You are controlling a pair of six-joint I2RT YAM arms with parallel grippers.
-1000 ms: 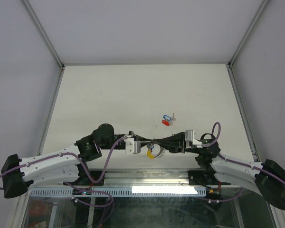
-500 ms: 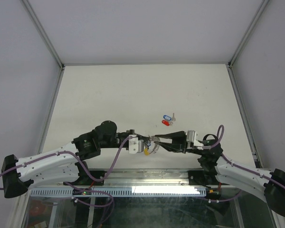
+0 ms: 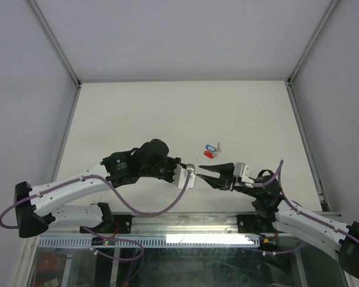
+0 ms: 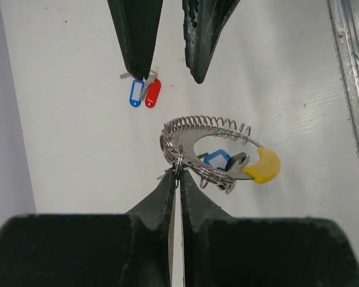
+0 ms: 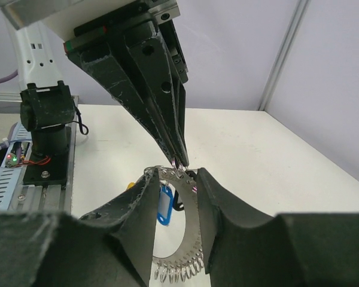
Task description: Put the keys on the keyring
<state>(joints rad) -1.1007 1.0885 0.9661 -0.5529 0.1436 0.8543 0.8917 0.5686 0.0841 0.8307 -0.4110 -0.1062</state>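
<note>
Keyring (image 4: 218, 149) hangs above the tabletop (image 4: 60, 149), pinched in my left jaws, with one blue-tagged key (image 4: 216, 158) on it. My right jaws stand half apart and empty, just beside. Next I think I must fetch the keys (image 4: 142, 92) lying beyond

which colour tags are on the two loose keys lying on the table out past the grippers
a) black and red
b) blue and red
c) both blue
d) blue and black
b: in the left wrist view the two keys lie side by side on the table, one with a blue tag, the other with a red tag.
</note>
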